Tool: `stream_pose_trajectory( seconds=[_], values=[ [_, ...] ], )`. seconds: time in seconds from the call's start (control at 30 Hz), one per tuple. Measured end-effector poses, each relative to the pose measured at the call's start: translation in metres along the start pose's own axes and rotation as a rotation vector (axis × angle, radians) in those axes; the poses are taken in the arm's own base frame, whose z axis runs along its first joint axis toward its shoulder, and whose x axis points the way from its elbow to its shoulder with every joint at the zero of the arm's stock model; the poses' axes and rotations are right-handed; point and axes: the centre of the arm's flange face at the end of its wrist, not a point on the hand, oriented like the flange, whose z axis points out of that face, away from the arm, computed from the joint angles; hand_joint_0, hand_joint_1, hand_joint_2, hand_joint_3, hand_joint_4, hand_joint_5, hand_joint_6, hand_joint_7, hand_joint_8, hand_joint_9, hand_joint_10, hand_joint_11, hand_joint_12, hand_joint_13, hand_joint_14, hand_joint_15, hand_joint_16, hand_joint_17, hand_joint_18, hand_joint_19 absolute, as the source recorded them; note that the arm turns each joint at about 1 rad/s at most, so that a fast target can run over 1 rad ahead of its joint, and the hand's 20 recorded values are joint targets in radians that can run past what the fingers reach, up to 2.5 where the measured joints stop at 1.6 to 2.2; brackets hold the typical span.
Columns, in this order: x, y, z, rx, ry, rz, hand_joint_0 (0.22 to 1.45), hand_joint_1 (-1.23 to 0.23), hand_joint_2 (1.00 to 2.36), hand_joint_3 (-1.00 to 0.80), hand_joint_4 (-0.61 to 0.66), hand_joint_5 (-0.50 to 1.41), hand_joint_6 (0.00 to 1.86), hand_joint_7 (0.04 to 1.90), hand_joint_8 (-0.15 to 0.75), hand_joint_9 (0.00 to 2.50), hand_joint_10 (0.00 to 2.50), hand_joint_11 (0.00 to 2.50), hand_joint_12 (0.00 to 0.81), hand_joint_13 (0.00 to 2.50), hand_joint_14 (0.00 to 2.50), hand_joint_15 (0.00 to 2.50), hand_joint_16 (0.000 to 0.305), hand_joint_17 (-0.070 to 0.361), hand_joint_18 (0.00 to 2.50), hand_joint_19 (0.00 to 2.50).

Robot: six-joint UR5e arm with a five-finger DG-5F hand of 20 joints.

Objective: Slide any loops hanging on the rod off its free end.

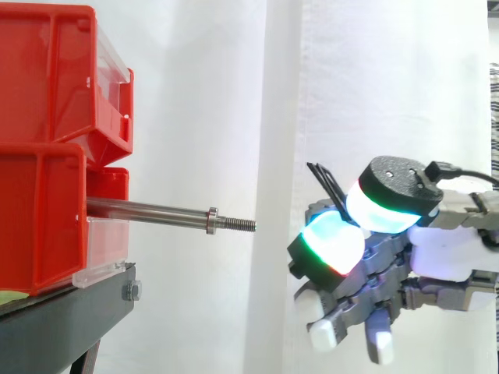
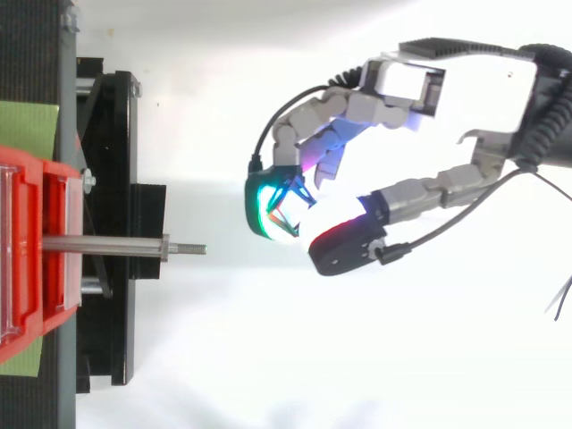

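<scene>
One steel threaded rod [image 1: 148, 210] juts toward 3 o'clock from two stacked red plastic bins [image 1: 39, 218]. At its 4 o'clock, well apart, the hand [image 1: 448, 253] pinches several thin black loops [image 1: 321, 178] between two glowing fingertips [image 1: 331, 243].

From my station I saw the black stand [image 1: 70, 315] at the left of the side view. A green sheet [image 2: 27, 130] lay on its top. The lower red bin [image 1: 39, 218] rested on that, and the upper red bin [image 1: 47, 70] was stacked on the lower one. The rod [image 1: 148, 209] stuck out level from the lower bin's front, past the stand's edge.
</scene>
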Motion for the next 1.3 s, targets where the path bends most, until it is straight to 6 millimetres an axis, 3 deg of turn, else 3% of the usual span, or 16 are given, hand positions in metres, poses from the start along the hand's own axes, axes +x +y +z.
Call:
stream_pose_trajectory(
  seconds=[0.1, 0.23, 0.37, 0.5, 0.8, 1.13, 1.3],
  values=[
    [-0.001, 0.006, -0.009, 0.013, -0.013, -0.002, 0.57, -0.69, 1.10, 0.03, 0.03, -0.13, 0.89, 1.11, 0.406, 0.85, 0.00, 0.11, 0.404, 0.89, 0.00, 0.12, 0.065, 0.146, 1.09, 0.40],
    [-0.002, 0.011, -0.019, 0.033, -0.015, -0.004, 0.62, -0.73, 1.05, 0.09, -0.07, -0.15, 0.92, 1.12, 0.376, 0.80, 0.00, 0.13, 0.390, 0.86, 0.00, 0.13, 0.062, 0.138, 1.05, 0.42],
    [-0.001, 0.015, -0.031, 0.063, -0.025, -0.004, 0.63, -0.77, 1.00, 0.09, -0.05, -0.16, 0.93, 1.10, 0.363, 0.82, 0.00, 0.17, 0.380, 0.87, 0.00, 0.14, 0.060, 0.135, 1.05, 0.42],
    [0.001, 0.021, -0.038, 0.111, -0.052, -0.001, 0.61, -0.75, 1.01, -0.12, 0.00, -0.15, 0.91, 1.17, 0.345, 0.84, 0.00, 0.18, 0.351, 0.86, 0.01, 0.16, 0.053, 0.120, 1.00, 0.46],
    [0.012, 0.032, -0.042, 0.156, -0.083, 0.012, 0.59, -0.66, 1.01, -0.32, 0.06, -0.14, 0.89, 1.20, 0.332, 0.85, 0.00, 0.14, 0.319, 0.84, 0.01, 0.16, 0.048, 0.108, 0.95, 0.50],
    [0.016, 0.052, -0.043, 0.161, -0.092, 0.013, 0.59, -0.56, 1.01, -0.27, 0.05, -0.12, 0.86, 1.20, 0.307, 0.86, 0.00, 0.08, 0.296, 0.85, 0.01, 0.16, 0.046, 0.104, 0.95, 0.53],
    [0.016, 0.061, -0.043, 0.162, -0.089, 0.013, 0.59, -0.58, 1.01, -0.13, 0.06, -0.11, 0.83, 1.21, 0.351, 0.90, 0.00, 0.08, 0.343, 0.91, 0.00, 0.14, 0.054, 0.121, 1.02, 0.44]
  ],
)
